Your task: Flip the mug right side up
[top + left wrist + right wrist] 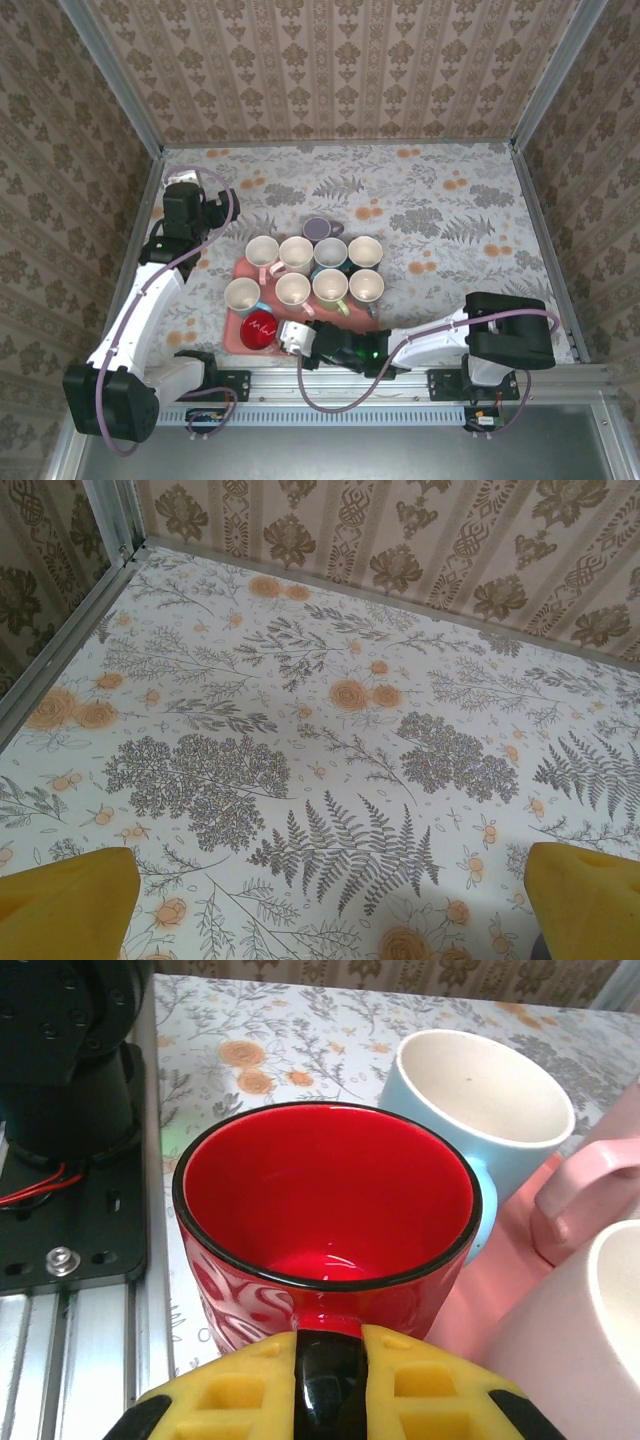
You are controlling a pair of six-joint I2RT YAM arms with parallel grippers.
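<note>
as right gripper point(328, 1365) clamps its handle, red mug point(322, 1200) stands upright.

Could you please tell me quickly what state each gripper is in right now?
Left gripper: jaws open, holding nothing.
Right gripper: jaws shut on the red mug, by its handle.

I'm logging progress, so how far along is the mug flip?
Done: the red mug is mouth-up over the pink tray's near-left corner. In hand: the right claw is shut on its handle. Left: letting go and backing away.
</note>
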